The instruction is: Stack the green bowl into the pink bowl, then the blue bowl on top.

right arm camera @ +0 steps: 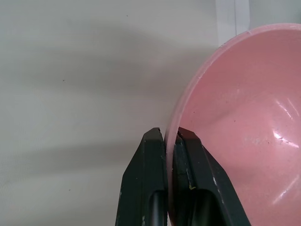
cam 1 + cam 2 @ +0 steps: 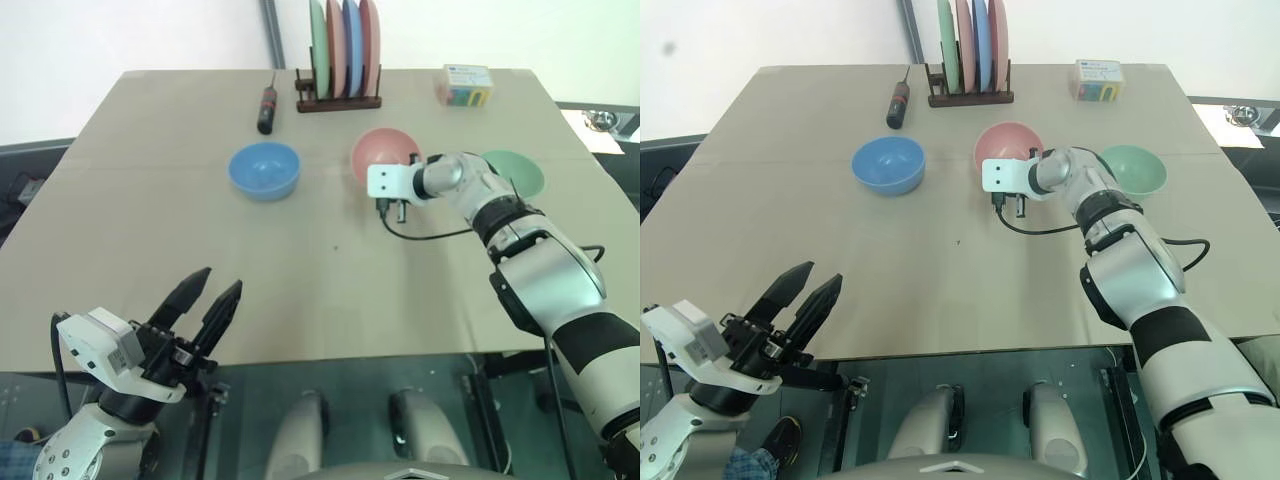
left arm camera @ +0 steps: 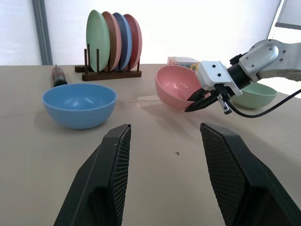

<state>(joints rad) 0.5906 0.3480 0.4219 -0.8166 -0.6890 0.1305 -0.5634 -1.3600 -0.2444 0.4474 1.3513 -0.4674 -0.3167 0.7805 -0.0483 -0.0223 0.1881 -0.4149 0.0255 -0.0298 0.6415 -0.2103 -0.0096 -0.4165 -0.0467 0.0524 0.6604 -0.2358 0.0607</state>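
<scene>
Pink bowl (image 1: 244,127) sits mid-surface, tilted up on one side, w/ the right gripper (image 1: 171,141) pinching its rim: fingers closed on the thin wall, one inside, one outside. Green bowl (image 2: 515,172) rests just beside it on the robot's right, partly behind the right forearm; blue bowl (image 2: 265,169) sits well apart on the left. All three bowls look empty.

Odd pick, since the task has green going into pink. My guess is the pink one is being repositioned first. To do this well: keep the rim pinch deep enough that the smooth plastic won't slip out, move slow and low, set it down flat and open side up, w/ room around it for the next two.

Left gripper (image 2: 205,300) hangs near the surface's front edge, fingers spread, holding nothing.

Further back: rack (image 2: 338,100) w/ upright plates, green, pink, blue and red, standing in its slots. Screwdriver (image 2: 268,108) beside it, small box (image 2: 464,84) toward the far right corner.
</scene>
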